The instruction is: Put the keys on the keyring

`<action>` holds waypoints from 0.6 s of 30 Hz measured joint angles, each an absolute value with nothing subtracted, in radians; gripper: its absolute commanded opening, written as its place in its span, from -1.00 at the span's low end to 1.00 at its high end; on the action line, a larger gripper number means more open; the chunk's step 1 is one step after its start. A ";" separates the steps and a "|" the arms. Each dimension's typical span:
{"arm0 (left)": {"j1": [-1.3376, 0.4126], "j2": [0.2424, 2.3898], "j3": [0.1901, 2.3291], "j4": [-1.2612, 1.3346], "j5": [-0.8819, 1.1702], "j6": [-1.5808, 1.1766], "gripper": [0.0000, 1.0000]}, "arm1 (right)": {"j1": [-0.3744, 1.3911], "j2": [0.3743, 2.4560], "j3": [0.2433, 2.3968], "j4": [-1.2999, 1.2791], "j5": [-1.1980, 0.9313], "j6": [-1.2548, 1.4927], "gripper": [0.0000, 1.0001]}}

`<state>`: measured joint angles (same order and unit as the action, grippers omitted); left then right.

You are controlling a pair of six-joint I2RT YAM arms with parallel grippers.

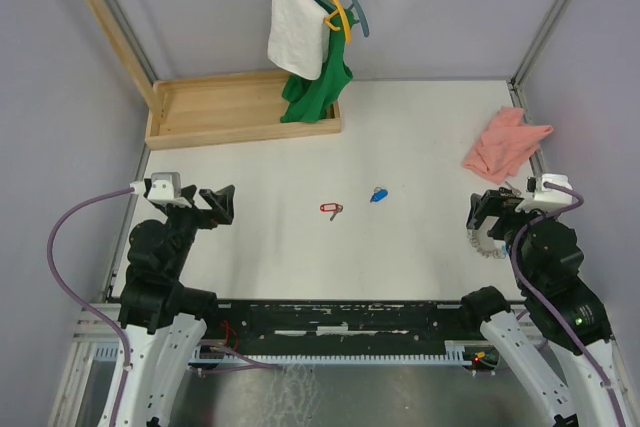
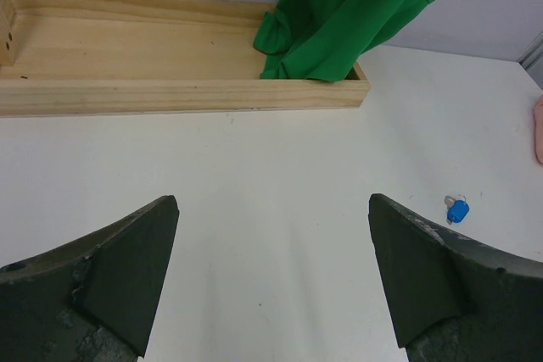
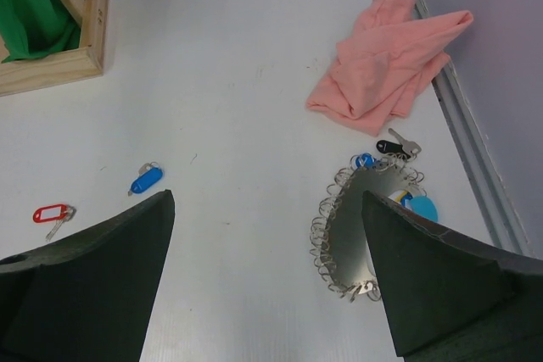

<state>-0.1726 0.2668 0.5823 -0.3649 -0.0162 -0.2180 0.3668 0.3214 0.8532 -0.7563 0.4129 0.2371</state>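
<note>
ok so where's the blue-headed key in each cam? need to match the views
Top external: blue key mid-table, slightly right of centre, just right of the red key.
Left wrist: blue key near the right edge, below mid-height.
Right wrist: blue key lower left, with the red key further left.
Shared landmark: the wooden tray at the far left of the table.

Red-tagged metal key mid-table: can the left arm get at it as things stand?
Probably yes. The small red-tagged metal key lies flat on the white table, with nothing between it and the open left gripper. The blue-headed key sits apart on its far side.
</note>
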 measured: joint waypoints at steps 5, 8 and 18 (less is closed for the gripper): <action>-0.173 0.267 0.582 -0.365 -0.006 -0.218 0.98 | 0.367 0.322 0.853 -0.757 0.431 0.260 1.00; -0.173 0.267 0.582 -0.365 0.007 -0.218 0.99 | 0.367 0.349 0.856 -0.769 0.432 0.279 1.00; -0.183 0.244 0.582 -0.366 0.021 -0.218 0.99 | 0.366 0.744 0.885 -0.841 0.448 0.409 1.00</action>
<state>-0.1833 0.2440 0.5823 -0.3656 0.0212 -0.2180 0.3664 0.7437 0.8852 -0.8406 0.4477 0.4091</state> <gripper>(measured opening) 0.993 0.999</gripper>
